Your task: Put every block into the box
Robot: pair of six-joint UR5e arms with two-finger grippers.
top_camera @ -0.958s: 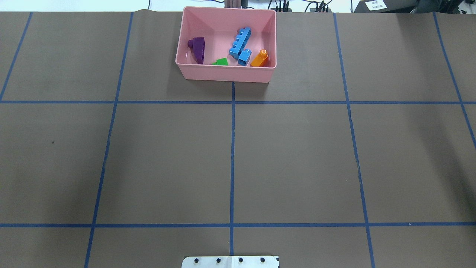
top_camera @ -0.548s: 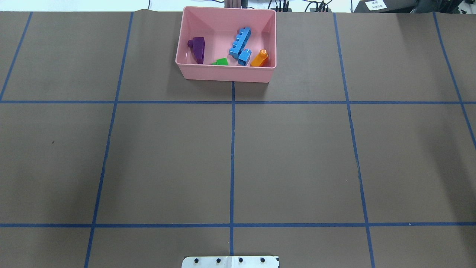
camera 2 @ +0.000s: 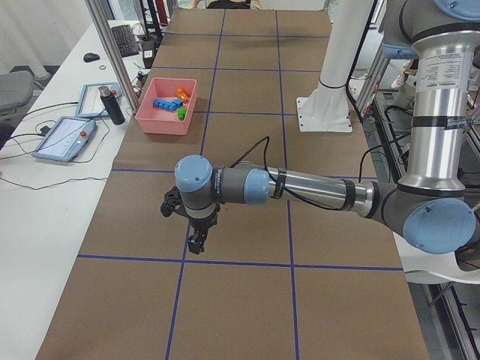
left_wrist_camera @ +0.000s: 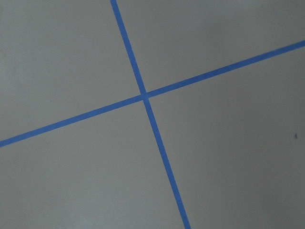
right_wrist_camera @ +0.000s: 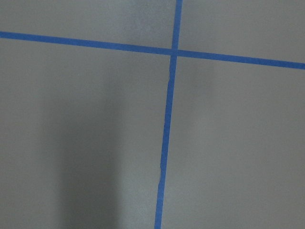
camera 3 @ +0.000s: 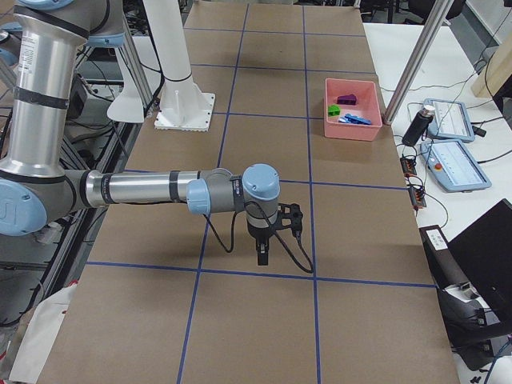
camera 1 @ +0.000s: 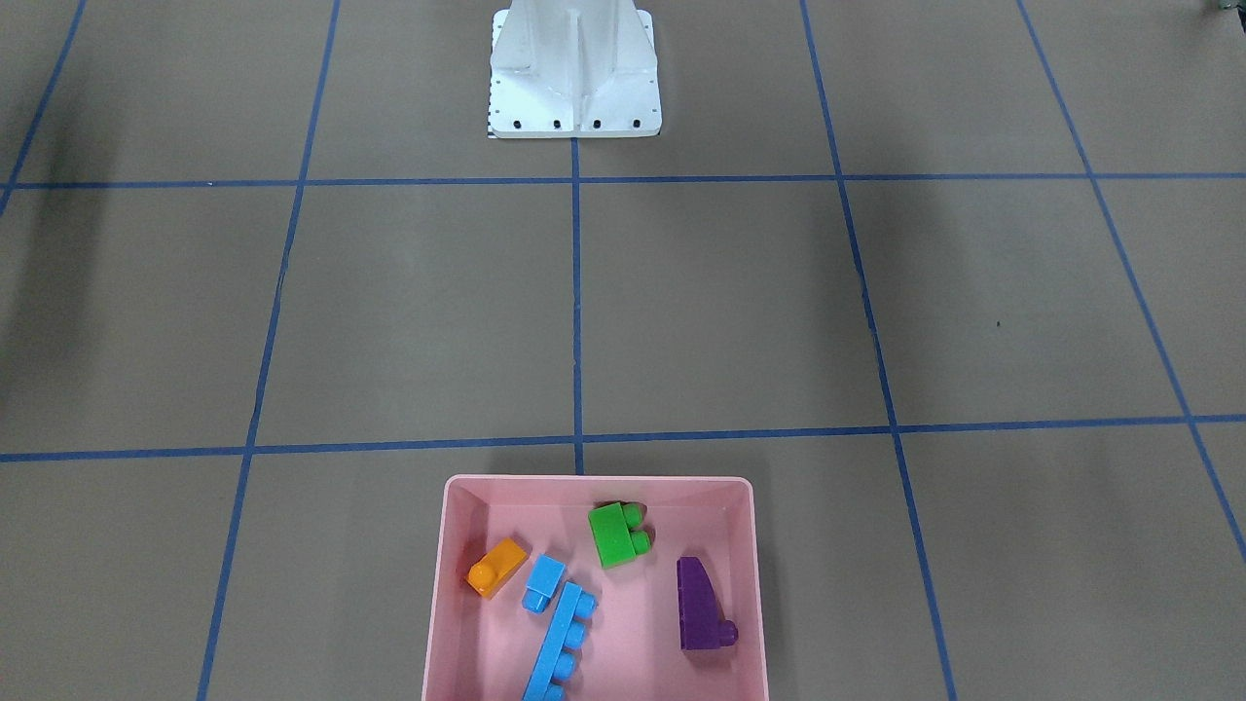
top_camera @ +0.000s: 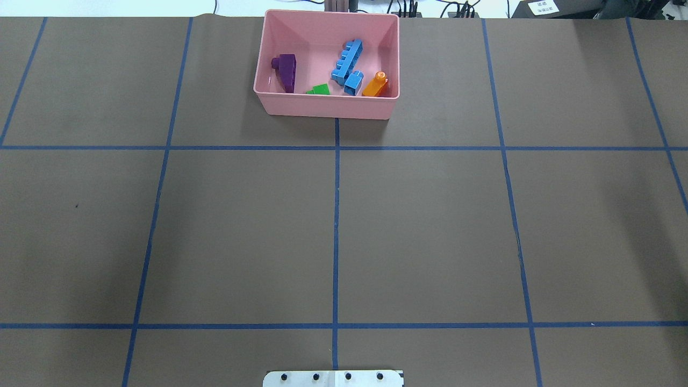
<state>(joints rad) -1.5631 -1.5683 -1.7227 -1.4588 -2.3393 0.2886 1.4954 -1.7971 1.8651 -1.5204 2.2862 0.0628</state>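
The pink box stands at the table's far edge, near the middle. All the blocks I see lie inside it: a purple wedge, a green brick, a long blue brick, a small blue brick and an orange brick. The front-facing view shows the same box and bricks. My left gripper and right gripper hang over bare table far from the box. They appear only in the side views, so I cannot tell whether they are open or shut. Both wrist views show only tape lines.
The white metal base sits at the near edge. Blue tape lines divide the brown table cover. Beyond the far edge of the table are a tablet, a dark bottle and cables.
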